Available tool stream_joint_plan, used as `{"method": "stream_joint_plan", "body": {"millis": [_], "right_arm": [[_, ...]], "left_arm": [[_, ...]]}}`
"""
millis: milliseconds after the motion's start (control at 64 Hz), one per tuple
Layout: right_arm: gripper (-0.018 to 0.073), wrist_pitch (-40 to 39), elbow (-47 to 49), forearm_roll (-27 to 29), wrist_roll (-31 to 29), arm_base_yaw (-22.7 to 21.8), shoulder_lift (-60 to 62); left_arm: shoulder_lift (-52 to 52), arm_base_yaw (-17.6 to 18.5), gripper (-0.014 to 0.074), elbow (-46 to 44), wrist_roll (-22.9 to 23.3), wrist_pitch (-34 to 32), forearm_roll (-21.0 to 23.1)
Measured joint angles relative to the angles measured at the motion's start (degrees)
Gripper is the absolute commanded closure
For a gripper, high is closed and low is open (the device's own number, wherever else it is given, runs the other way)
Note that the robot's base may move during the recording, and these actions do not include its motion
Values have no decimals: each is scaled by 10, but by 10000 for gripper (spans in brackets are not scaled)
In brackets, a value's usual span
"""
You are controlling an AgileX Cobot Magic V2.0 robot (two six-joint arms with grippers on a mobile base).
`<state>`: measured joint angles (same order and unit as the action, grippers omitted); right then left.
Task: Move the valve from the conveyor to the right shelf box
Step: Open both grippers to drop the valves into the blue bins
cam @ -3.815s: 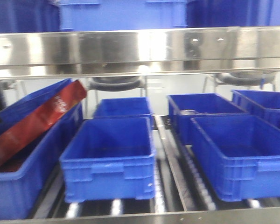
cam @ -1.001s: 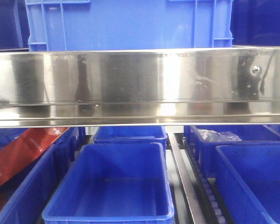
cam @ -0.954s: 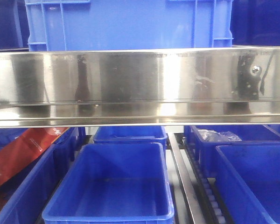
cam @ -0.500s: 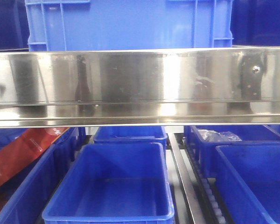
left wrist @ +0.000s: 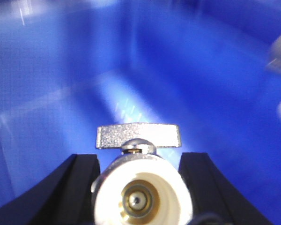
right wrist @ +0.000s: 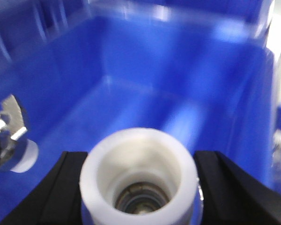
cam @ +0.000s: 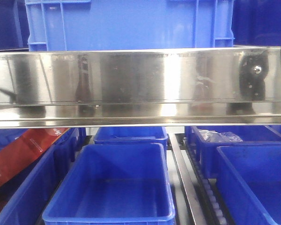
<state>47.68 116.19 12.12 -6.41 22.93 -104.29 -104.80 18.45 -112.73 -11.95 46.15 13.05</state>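
Note:
In the left wrist view my left gripper (left wrist: 140, 157) is shut on a valve (left wrist: 141, 199) with a white end cap and a silver butterfly handle (left wrist: 138, 136). It hangs over the blue floor of a box (left wrist: 61, 84). In the right wrist view my right gripper (right wrist: 140, 155) is shut on a second valve (right wrist: 98, 180), white open end toward the camera, inside a blue box (right wrist: 145, 70). The left gripper's valve (right wrist: 11, 140) shows at that view's left edge. Neither gripper shows in the front view. The conveyor is partly in view.
A wide steel shelf beam (cam: 140, 86) crosses the front view, with a blue crate (cam: 126, 23) on top. Below stand a middle blue box (cam: 112, 183), a right blue box (cam: 257, 180), a back box holding a plastic bag (cam: 218, 137), and a red package (cam: 23, 154) at the left.
The view has closed in on the shelf beam since 3.8 s ago. In the last second the boxes stay put; a dark cable has come in at the top right edge.

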Motion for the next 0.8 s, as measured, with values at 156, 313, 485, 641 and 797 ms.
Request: {"method": "stream_joint_plan", "body": {"millis": [156,313,485,641,797], "right_arm": [[707,0,0,0,-1,0,-36],[552,8,0,0,-2,0,-54],[146,8,1,3,-3,0,-54],[-3,2,4,5,-3,0,-50],[0,1,4,6,-3,0,-37]], "left_arm": [[-27,0,708,0,0,-1,0],[-46,0,660,0,0,1,-1],[-51,0,296,-1,0,15,-1],[-50,0,6,-5,0,9,-1],[-47,0,-1,-6,0,6,0]]}}
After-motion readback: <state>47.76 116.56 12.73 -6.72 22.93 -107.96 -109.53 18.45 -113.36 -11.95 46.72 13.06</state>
